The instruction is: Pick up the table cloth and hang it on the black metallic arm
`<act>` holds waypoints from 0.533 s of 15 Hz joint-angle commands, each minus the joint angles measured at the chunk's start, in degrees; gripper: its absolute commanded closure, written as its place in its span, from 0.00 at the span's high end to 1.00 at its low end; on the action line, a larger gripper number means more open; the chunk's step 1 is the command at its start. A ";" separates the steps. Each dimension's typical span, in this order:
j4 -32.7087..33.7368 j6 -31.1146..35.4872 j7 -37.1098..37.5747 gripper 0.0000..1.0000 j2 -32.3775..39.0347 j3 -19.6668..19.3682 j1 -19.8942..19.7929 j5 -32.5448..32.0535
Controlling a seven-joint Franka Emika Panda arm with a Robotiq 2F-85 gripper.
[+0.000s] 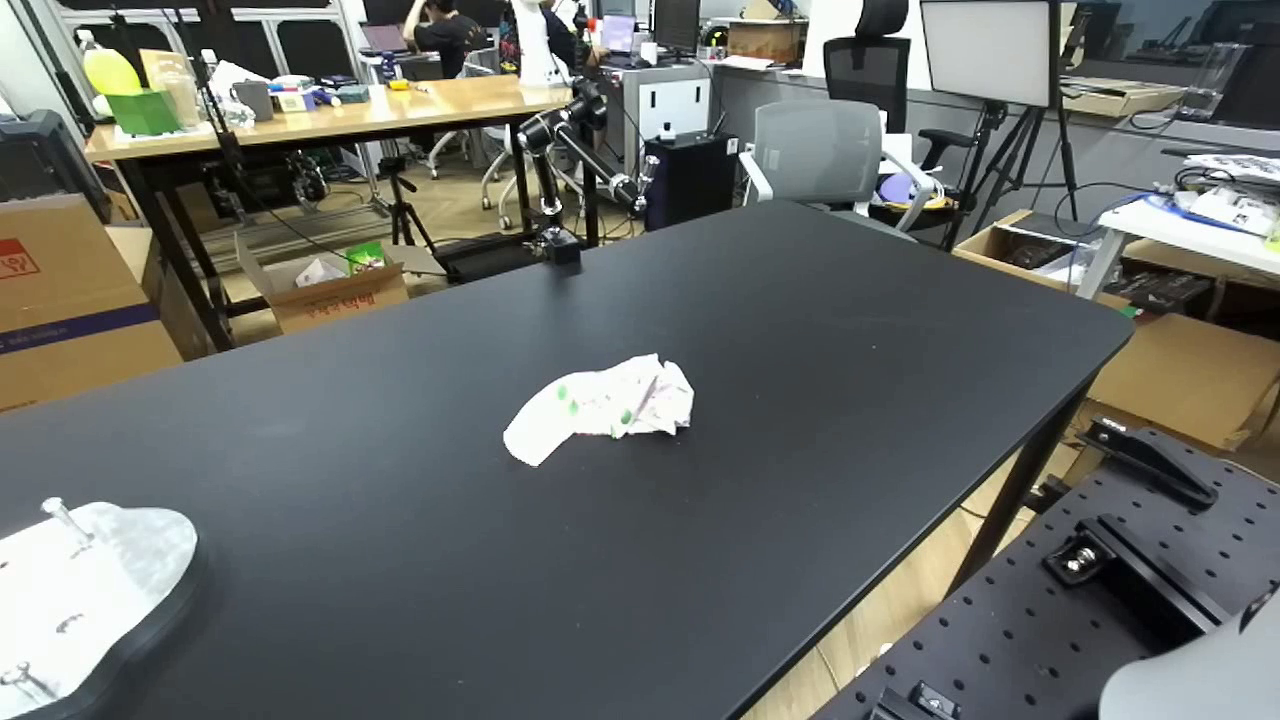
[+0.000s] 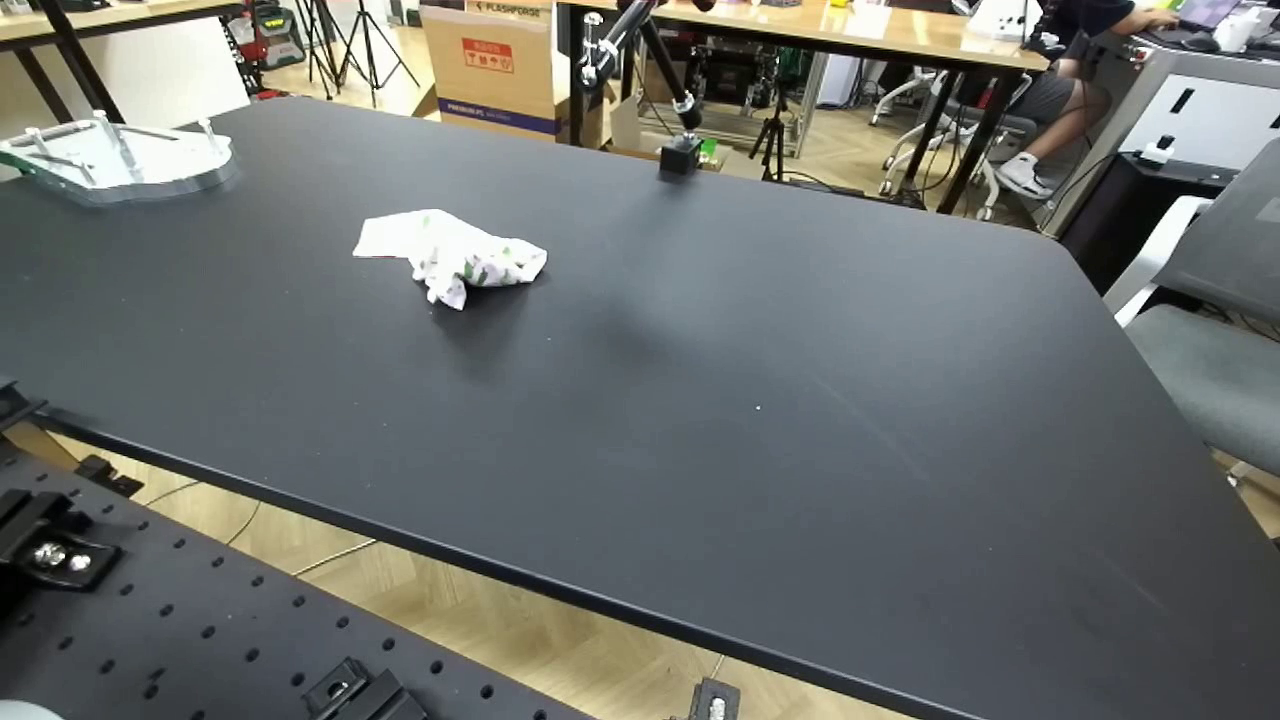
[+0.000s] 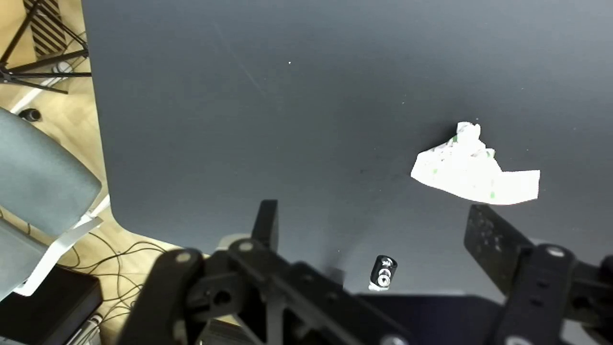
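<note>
The cloth (image 3: 462, 175) lay crumpled on the surface (image 3: 215, 134), beyond the empty, wide-spread tool (image 3: 374, 208), pickup and hanging on the bare black arm (image 1: 590, 155) yet to come.

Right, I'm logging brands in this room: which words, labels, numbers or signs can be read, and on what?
"FLASHFORGE": on the cardboard box, at the top edge of an exterior view.
"PREMIUM", then unclear letters: the blue band on that box.
Too small to read: the red square on that box.
Too blurred: the print on the open carton.
Table cloth: green marks, no readable text.
Any other lettering is too small to read.
</note>
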 commanded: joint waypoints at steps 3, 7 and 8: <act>0.13 -0.21 0.43 1.00 -0.03 -0.46 0.71 -0.45; -0.95 2.49 1.07 1.00 0.88 -0.04 0.91 -0.83; -1.79 4.64 1.48 1.00 1.74 0.20 1.21 -0.82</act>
